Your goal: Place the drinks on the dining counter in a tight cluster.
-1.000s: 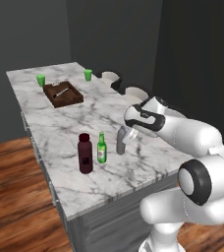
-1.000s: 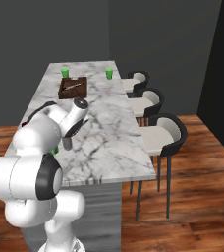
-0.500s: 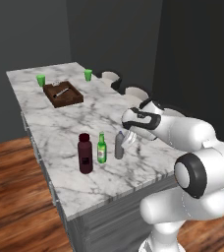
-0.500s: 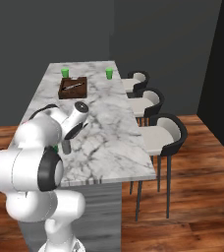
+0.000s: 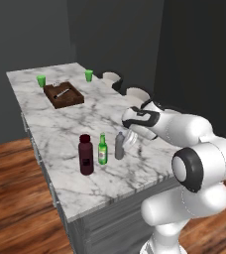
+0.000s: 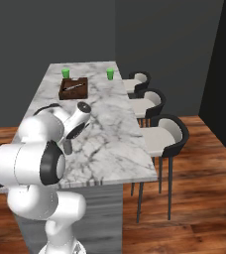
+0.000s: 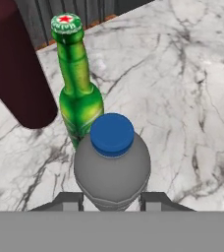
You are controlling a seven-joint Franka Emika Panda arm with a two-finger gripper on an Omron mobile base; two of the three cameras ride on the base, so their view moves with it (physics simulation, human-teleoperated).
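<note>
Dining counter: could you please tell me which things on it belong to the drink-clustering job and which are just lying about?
Job:
- grey bottle, fingers shut on it
- green bottle
- maroon bottle
- dining counter

Lying about:
- two green cups
- brown tray
- chairs

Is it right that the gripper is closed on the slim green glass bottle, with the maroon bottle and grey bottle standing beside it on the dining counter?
Not quite. The gripper is closed on the grey bottle, as the hand view shows; the green glass bottle and maroon bottle stand beside it on the dining counter.
</note>
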